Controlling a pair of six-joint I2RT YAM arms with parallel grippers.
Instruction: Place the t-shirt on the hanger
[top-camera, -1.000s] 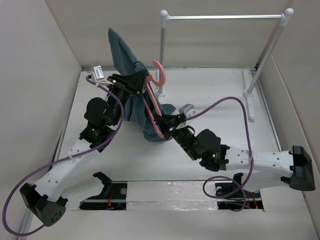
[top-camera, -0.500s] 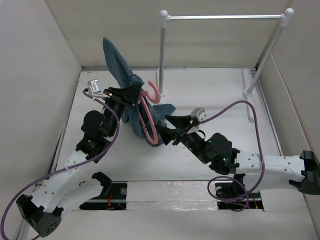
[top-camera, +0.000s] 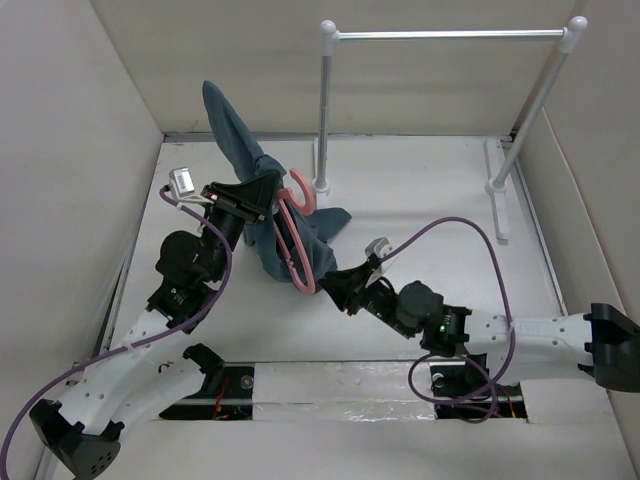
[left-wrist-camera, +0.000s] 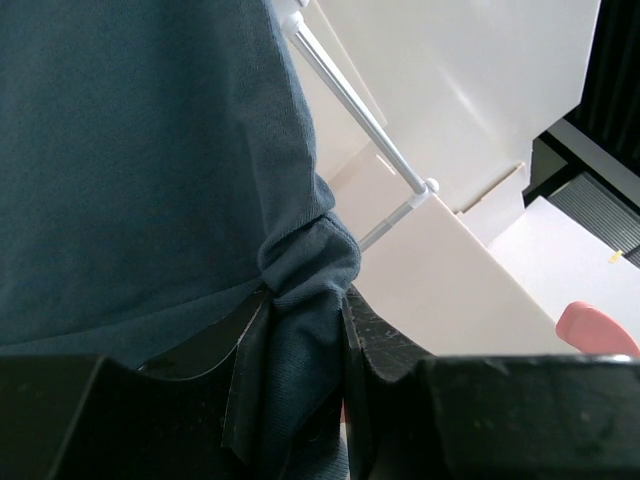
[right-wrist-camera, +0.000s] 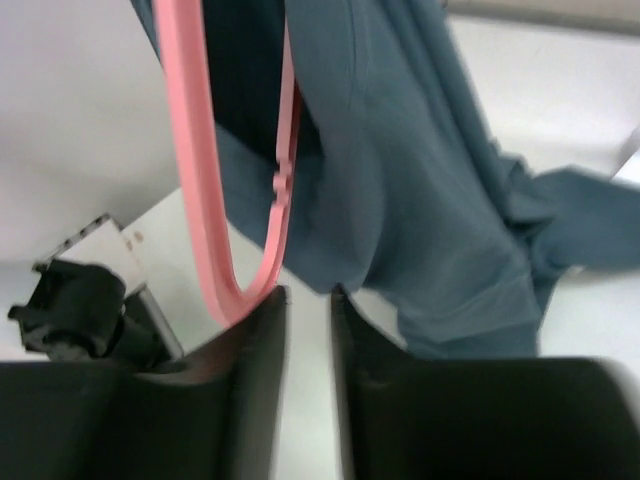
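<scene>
Right wrist view: the right gripper (right-wrist-camera: 306, 300) is empty. Its jaws are drawn close with a slim gap, and nothing shows between them. The lower bend of the hanger (right-wrist-camera: 182, 120) lies just beside the tip of one finger, outside the gap. The t-shirt (right-wrist-camera: 420, 180) hangs behind the pink frame.

Left wrist view: the left gripper (left-wrist-camera: 295, 340) is clenched on a bunched fold of the t-shirt. A pink piece of the hanger shows past one finger (left-wrist-camera: 385, 335). Whether the hanger is pinched along with the cloth cannot be told.

Top external view:
- T-shirt: held up at the left gripper, one flap rising toward the back wall. Its lower part trails onto the table (top-camera: 420, 190).
- Hanger: hook just beside the left gripper, frame slanting down across the cloth toward the right gripper.
- Rack (top-camera: 325, 110): behind, apart from both arms.

Change over the last second:
- The right gripper was shut beside the hanger's lower corner. It has since opened slightly and drawn back toward the near edge.
- The left arm has lowered shirt and hanger slightly, still beside the rack post.

Meaning for the task: the hanger now seems to depend on the left side alone. The shirt looks draped beside the frame, not threaded over it, so the task is judged unfinished. The right gripper will likely need a fresh hold on cloth or frame.
</scene>
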